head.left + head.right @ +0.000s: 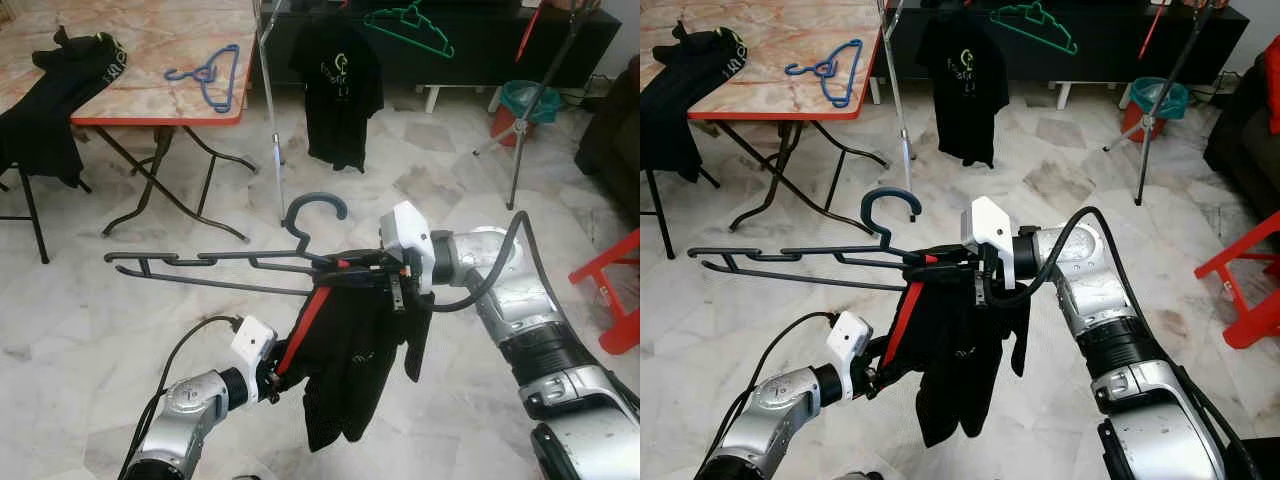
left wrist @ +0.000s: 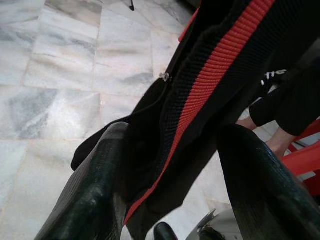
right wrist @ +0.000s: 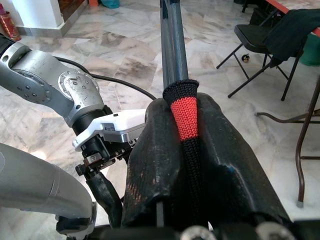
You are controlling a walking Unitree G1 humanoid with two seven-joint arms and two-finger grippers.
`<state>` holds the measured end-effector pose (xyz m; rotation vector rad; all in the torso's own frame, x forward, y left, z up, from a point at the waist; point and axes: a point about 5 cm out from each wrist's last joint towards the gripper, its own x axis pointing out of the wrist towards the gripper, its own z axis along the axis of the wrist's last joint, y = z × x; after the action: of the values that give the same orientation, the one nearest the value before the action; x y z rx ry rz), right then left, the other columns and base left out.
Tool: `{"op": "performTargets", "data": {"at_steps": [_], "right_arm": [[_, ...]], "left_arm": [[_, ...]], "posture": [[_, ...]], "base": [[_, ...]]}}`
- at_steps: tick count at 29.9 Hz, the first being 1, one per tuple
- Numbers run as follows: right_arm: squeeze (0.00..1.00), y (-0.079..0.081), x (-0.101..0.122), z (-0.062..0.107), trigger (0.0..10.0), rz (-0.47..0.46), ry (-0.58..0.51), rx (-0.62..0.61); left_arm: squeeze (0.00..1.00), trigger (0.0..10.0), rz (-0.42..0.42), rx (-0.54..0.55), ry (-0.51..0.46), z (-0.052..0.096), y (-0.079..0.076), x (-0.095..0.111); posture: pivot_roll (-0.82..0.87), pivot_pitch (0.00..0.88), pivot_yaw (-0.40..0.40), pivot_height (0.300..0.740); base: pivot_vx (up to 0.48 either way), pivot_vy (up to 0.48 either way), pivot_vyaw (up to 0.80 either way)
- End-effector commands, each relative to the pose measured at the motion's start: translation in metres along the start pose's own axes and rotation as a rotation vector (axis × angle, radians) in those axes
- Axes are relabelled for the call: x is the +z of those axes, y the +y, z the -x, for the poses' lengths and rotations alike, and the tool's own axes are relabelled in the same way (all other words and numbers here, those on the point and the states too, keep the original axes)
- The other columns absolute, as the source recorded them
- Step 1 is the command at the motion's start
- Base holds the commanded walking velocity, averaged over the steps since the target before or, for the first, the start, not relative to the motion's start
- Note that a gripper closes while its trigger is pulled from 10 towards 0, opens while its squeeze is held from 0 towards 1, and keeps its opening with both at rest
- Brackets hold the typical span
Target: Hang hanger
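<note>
My right gripper [image 1: 340,266] is shut on a dark grey hanger [image 1: 200,259], held level above the floor with its hook [image 1: 317,204] pointing up. A black shirt with red trim [image 1: 352,350] drapes from the hanger at the grip. In the right wrist view both fingers [image 3: 155,150] press the shirt's black-and-red collar [image 3: 184,107] against the hanger bar. Lower down, my left gripper [image 1: 277,376] is open, its fingers [image 2: 100,190] straddling the shirt's red-striped edge [image 2: 215,75].
Ahead stands a clothes rail pole [image 1: 268,90] with a black T-shirt [image 1: 340,90] and a green hanger [image 1: 410,25] hung on it. A folding table [image 1: 160,112] at left holds a blue hanger [image 1: 210,72] and black clothing [image 1: 60,90]. A red stool [image 1: 612,300] is at right.
</note>
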<state>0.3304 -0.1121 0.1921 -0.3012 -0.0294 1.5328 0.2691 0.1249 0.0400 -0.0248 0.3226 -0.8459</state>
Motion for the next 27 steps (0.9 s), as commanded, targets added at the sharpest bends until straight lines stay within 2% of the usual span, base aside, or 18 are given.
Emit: {"op": "performTargets", "data": {"at_steps": [1, 14, 16, 17, 19, 20, 27], "right_arm": [[0.00, -0.002, 0.011, -0.001, 0.0, 0.042, -0.016, 0.012], [0.00, 0.000, 0.021, -0.005, 0.0, 0.064, -0.046, 0.042], [0.00, 0.000, 0.021, -0.005, 0.0, 0.064, -0.046, 0.042], [0.00, 0.000, 0.021, -0.005, 0.0, 0.063, -0.046, 0.041], [0.00, 0.000, 0.021, -0.005, 0.0, 0.062, -0.045, 0.042], [0.00, 0.000, 0.020, -0.005, 0.0, 0.058, -0.043, 0.043], [0.00, -0.001, 0.018, -0.003, 0.0, 0.049, -0.036, 0.030]], "left_arm": [[0.00, 10.0, -0.001, -0.017, 0.019, -0.001, -0.002, -0.003], [0.00, 10.0, 0.023, -0.003, 0.034, -0.004, -0.001, -0.009], [0.00, 9.7, 0.023, -0.003, 0.034, -0.004, -0.001, -0.009], [0.00, 2.4, 0.024, -0.002, 0.033, -0.005, -0.001, -0.009], [0.00, 2.4, 0.020, 0.002, 0.033, -0.005, 0.000, -0.009], [0.00, 0.0, 0.018, 0.005, 0.031, -0.005, 0.000, -0.009], [0.00, 0.0, 0.014, -0.011, 0.037, -0.003, -0.002, -0.012]], "posture": [[0.03, 0.109, -0.056, 0.740], [0.03, 0.108, -0.058, 0.740], [0.03, 0.108, -0.058, 0.740], [0.03, 0.108, -0.059, 0.740], [0.03, 0.108, -0.059, 0.740], [0.03, 0.109, -0.061, 0.740], [0.03, 0.109, -0.060, 0.740]], "base": [[0.000, 0.000, 0.00], [0.000, 0.000, 0.00], [0.000, 0.000, 0.00], [0.000, 0.000, 0.00], [0.000, 0.000, 0.00], [0.000, 0.000, 0.00], [0.000, 0.000, 0.00]]}}
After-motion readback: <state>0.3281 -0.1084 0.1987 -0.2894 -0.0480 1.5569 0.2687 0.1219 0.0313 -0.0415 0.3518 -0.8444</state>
